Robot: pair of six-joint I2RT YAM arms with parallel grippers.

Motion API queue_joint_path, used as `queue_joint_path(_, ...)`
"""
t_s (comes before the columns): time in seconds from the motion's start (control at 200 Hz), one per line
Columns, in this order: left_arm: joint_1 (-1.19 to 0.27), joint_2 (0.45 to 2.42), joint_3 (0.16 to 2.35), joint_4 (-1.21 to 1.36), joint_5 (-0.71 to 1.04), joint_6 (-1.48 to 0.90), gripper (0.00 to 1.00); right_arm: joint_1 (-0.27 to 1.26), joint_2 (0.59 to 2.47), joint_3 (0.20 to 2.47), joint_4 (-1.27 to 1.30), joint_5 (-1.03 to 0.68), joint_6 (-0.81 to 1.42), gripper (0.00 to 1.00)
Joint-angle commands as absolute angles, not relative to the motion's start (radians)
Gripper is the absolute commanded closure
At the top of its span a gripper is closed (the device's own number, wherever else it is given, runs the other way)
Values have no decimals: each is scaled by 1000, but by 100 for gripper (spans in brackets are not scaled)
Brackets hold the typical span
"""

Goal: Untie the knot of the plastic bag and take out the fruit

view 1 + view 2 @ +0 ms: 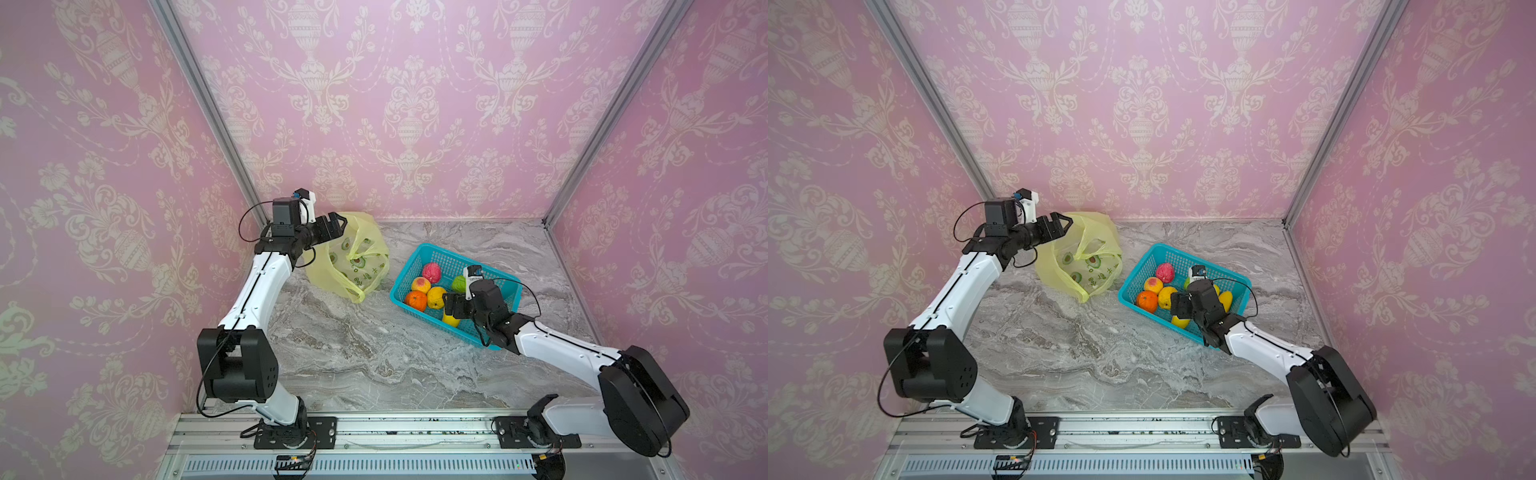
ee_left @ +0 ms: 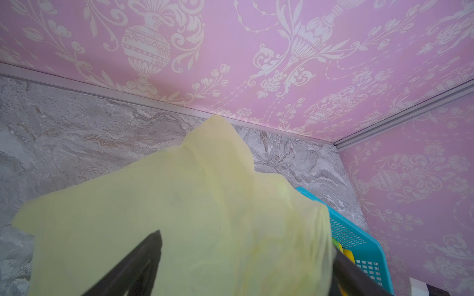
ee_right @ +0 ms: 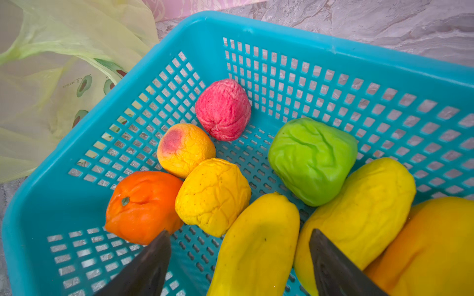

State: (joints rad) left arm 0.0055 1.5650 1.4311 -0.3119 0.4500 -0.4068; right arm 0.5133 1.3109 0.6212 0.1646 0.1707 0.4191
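**Seemingly done: fruit in the basket, both grippers wide open**

Now the fruit lies in the turquoise basket point(image 3: 333, 44) on the marble table point(image 1: 374, 340): the pink-red ball point(image 3: 223, 110), peach point(image 3: 184, 150), orange point(image 3: 142, 205), yellow citrus point(image 3: 213, 196), green one point(image 3: 311, 160) and three long mangoes point(image 3: 359, 205) side by side. The plastic bag point(image 1: 349, 266) sits slumped just beside the basket, toward the back corner, with its loop handles point(image 1: 1088, 249) loose. No knot shows, and only printed avocados are visible in the bag, so I judge the task all but complete.

The left gripper point(image 1: 1064, 227) hovers at the bag's raised top edge with its jaws spread wide. In its wrist view the thin film drapes between the fingers point(image 2: 138, 264), pinched by neither. The right gripper point(image 1: 451, 306) hovers over the basket, jaws parted and grasping nothing. It is above the nearest mango point(image 3: 259, 246), which rests on the basket floor.

The risks lie in backing out. The film may cling to or hook on a left finger, so a quick retreat could drag the light bag across the table or into the basket. On the right, a sideways pull could shove the mango or catch the basket's rim. That could tip or slide the basket and spill fruit. A straight lift on both arms looks safest.
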Motion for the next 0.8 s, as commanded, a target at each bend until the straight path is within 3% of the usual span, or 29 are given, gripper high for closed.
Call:
queue_joint_path(0.0,12,1454,1419,-306,439,-419,1,518,1257,598,185,171,413,13)
queue_joint_path(0.16,18,1267,1336,-298,238,-415,1,518,1162,596,129,194,409,12)
queue_joint_path(0.37,21,857,1004,-89,-176,-522,1,494,948,627,-31,311,449,6)
queue_joint_path(0.495,21,696,818,23,-245,-602,1,428,840,679,-259,446,528,0)
queue_joint_path(0.615,22,681,660,35,-307,-715,1,345,727,662,-431,531,561,0)
queue_joint_path(0.796,23,820,518,83,-363,-680,1,161,613,518,-487,387,570,0)
